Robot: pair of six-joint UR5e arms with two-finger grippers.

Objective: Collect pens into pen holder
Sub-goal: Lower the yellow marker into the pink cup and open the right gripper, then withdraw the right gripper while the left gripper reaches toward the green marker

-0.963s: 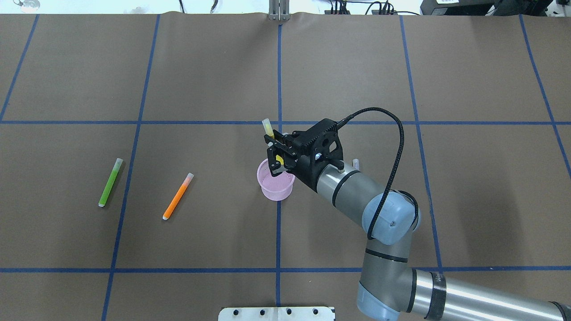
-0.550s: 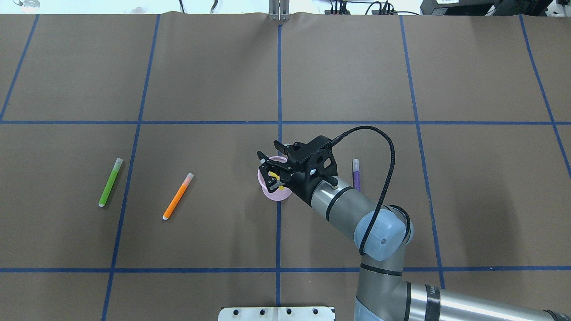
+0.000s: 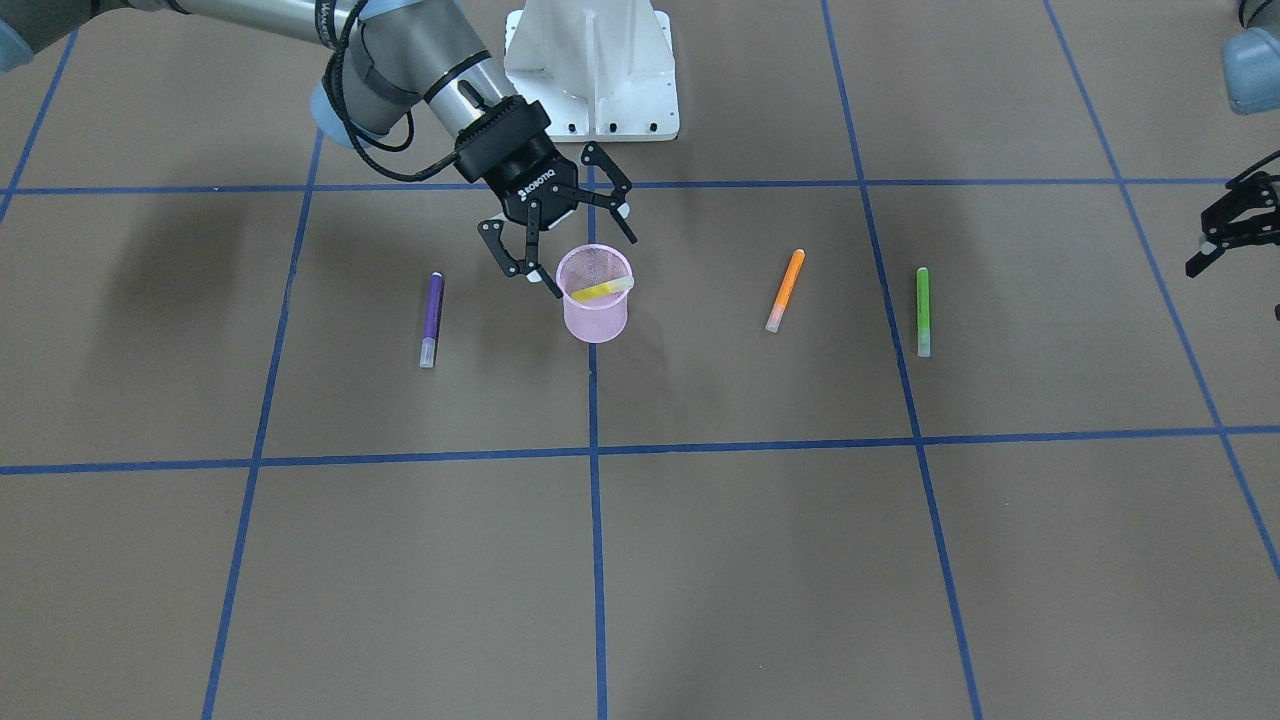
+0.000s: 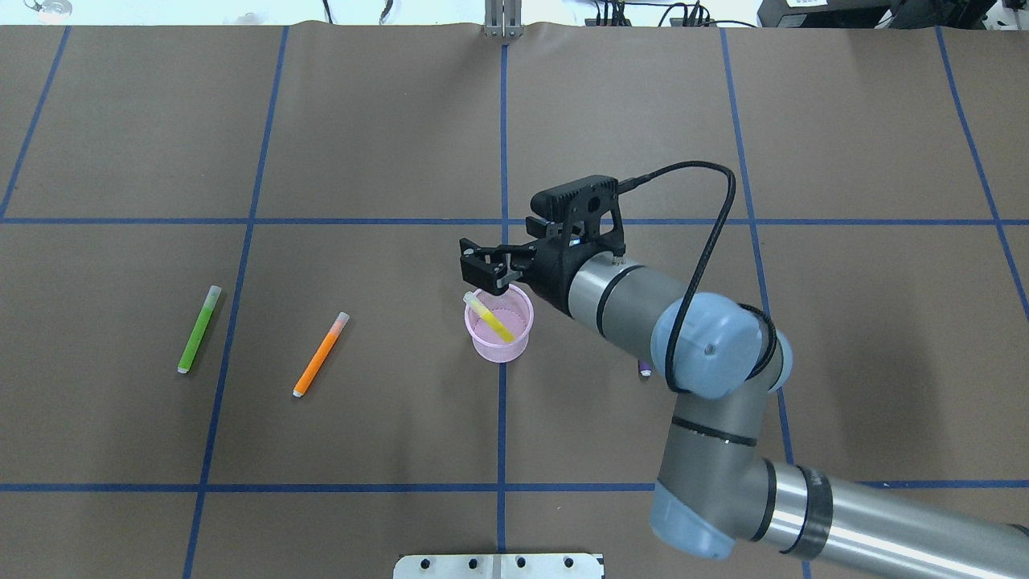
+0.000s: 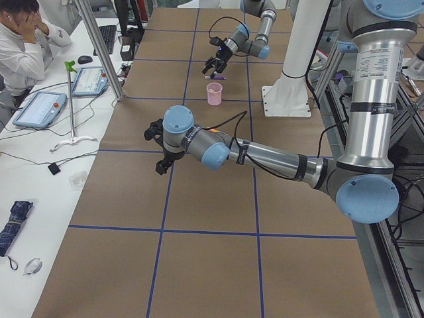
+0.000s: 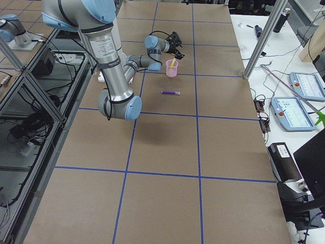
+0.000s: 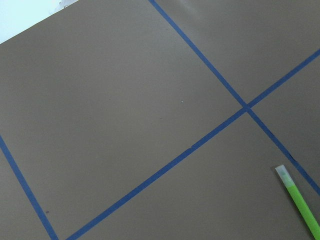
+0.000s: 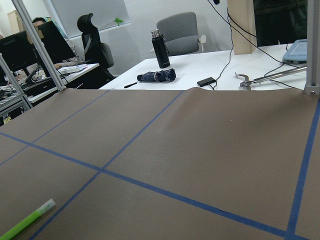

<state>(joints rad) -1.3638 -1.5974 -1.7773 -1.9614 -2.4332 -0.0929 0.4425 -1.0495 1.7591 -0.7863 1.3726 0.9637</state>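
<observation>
The right gripper [image 3: 585, 262] hangs wide open and empty just above the pen holder [image 3: 594, 318], in which the yellow pen [image 3: 603, 291] leans. The purple pen [image 3: 431, 318] lies near the holder. The orange pen [image 3: 785, 290] and the green pen [image 3: 922, 308] lie on its opposite side. The left gripper [image 3: 1215, 245], beyond them, is open and empty.

Brown tabletop [image 7: 125, 90] crossed by blue tape lines [image 7: 200, 142]; a green pen [image 7: 300, 202] lies flat at the right, its pale cap end just beside one line
</observation>
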